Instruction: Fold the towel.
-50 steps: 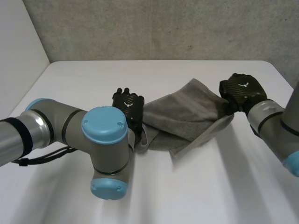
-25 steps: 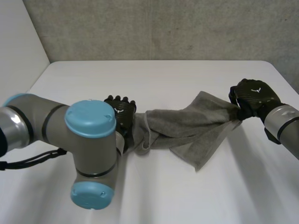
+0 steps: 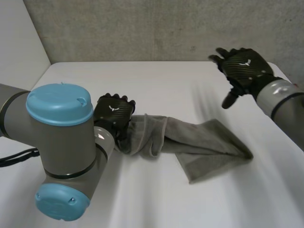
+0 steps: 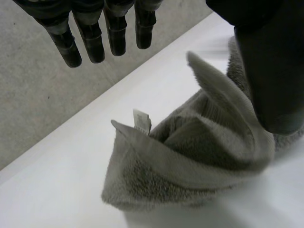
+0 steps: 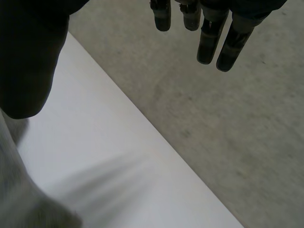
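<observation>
White table [image 3: 156, 85], grey towel [image 3: 199, 145] lying on it — rumpled, stretched out

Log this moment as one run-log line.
task: fold towel | grey terry towel: bunched strip on white table | left hand: open, over one towel end | right hand: open, clear of towel | fold: not done

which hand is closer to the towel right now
Left. The left hand sits at the towel's bunched end, its thumb over the cloth. The right hand hangs open above the table, apart from the other end.
</observation>
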